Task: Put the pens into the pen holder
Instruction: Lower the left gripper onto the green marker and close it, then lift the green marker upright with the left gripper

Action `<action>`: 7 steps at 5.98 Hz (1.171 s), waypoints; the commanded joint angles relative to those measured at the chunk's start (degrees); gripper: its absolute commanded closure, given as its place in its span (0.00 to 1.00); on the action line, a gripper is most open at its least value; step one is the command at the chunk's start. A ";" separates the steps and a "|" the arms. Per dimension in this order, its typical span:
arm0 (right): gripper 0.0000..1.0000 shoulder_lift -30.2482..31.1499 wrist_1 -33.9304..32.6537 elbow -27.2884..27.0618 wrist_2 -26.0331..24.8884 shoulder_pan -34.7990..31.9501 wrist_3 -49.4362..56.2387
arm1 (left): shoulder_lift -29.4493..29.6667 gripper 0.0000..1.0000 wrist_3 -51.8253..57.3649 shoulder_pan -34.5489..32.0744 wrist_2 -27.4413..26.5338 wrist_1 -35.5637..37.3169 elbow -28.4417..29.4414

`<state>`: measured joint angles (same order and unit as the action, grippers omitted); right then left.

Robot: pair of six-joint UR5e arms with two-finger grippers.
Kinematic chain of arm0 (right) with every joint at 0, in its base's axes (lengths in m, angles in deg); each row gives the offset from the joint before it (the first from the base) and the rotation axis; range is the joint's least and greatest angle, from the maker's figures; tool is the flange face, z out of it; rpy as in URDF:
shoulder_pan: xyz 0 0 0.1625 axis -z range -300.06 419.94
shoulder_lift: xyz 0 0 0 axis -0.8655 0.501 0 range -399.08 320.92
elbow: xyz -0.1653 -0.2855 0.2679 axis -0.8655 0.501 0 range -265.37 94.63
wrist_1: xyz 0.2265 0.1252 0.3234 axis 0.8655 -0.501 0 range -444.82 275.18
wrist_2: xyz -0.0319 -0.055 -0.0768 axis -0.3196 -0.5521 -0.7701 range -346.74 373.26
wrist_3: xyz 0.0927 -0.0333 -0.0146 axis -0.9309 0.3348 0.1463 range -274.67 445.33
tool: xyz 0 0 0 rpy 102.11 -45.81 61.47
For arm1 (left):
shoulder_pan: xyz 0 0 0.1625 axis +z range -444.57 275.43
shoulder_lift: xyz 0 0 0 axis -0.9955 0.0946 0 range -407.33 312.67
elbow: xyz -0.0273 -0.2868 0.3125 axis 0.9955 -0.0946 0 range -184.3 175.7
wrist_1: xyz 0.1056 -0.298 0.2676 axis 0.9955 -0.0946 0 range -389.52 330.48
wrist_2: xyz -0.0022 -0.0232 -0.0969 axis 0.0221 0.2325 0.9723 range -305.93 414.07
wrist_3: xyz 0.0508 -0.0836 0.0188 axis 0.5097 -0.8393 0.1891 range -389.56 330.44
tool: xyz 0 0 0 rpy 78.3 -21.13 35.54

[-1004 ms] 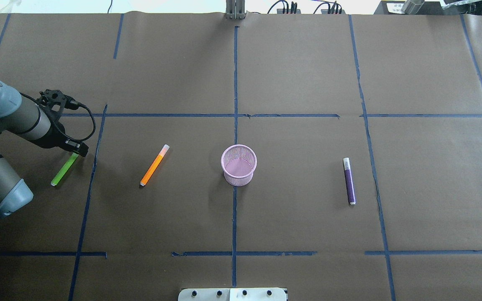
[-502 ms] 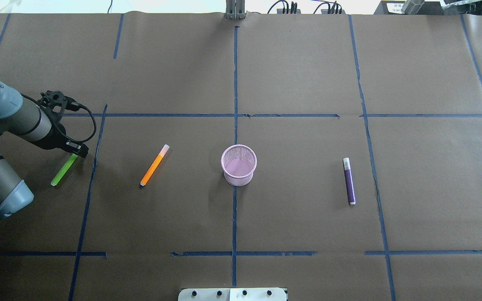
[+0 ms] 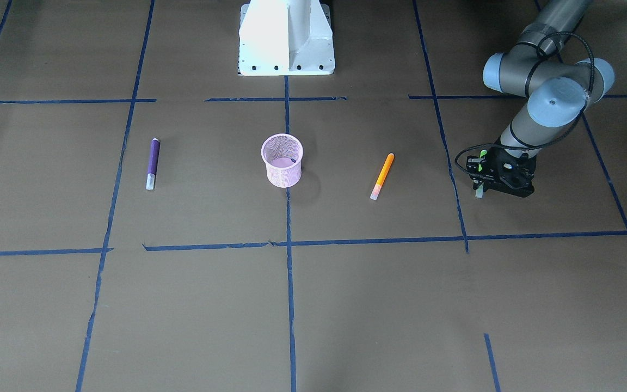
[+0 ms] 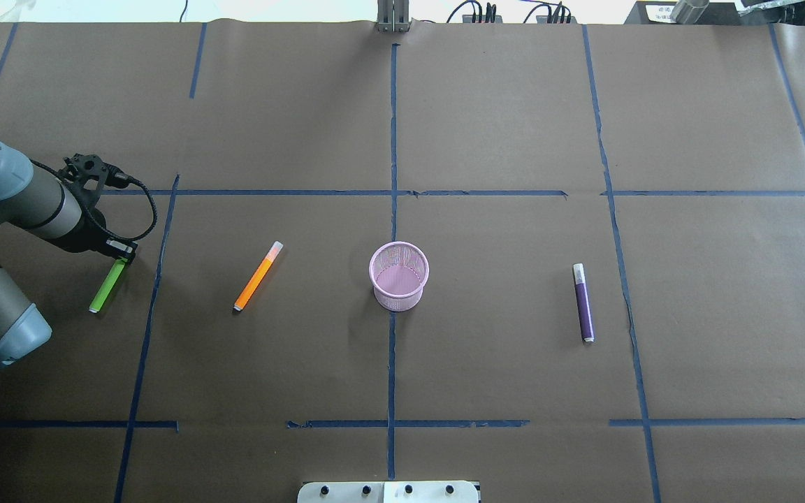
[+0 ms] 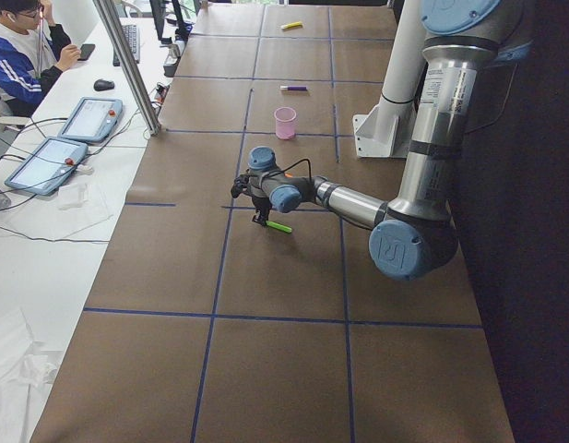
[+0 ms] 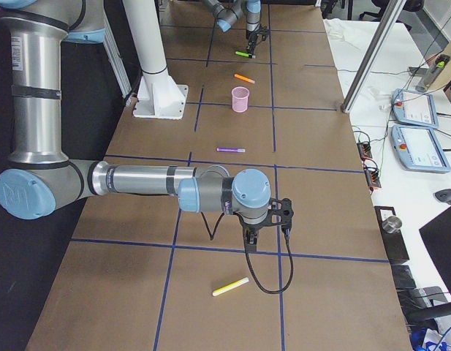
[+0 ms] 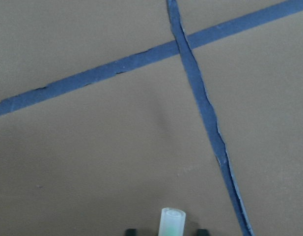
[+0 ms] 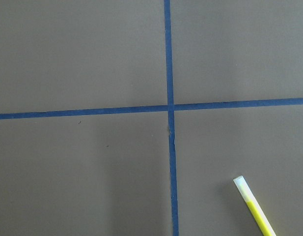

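Overhead: the slim green marker-like pen [image 4: 107, 288] w/ pale cap is lying diagonally. Its cap end is being straddled by the left gripper [image 4: 123, 253], w/ the long axis running back toward the robot. The small round pink wire-mesh pen holder [image 4: 397, 299] is standing well apart to the gripper's right, beyond the slim orange pen [image 4: 256, 277]. Front view: only the pen's two ends are showing past the gripper. Left wrist cam: the cap is being flanked by dark fingertips [image 7: 132, 231] w/ gaps each side, so the jaws are judged part-open, nothing clamped yet. Right-side view: the grey right arm [image 6: 137, 178] is sitting near and its jaw state can't be told; the left arm is far off.
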<state>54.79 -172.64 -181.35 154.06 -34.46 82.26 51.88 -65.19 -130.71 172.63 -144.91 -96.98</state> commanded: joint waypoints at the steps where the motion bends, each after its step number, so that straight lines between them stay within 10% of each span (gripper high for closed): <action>1: 0.00 0.00 0.02 0.00 0.00 0.00 0.00 | -0.77 1.00 -0.05 0.00 0.87 0.16 -1.53; 5: 0.00 0.09 0.19 -0.17 0.09 0.00 0.09 | 2.01 1.00 -0.31 -3.42 4.92 -0.71 -14.87; 7: 0.00 0.00 0.11 -0.26 0.18 0.96 0.09 | 5.28 1.00 -0.15 -3.34 -3.55 -1.50 -19.99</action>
<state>54.86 -172.52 -181.55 154.21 -34.12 82.37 55.80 -65.56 -134.07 173.27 -145.83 -114.95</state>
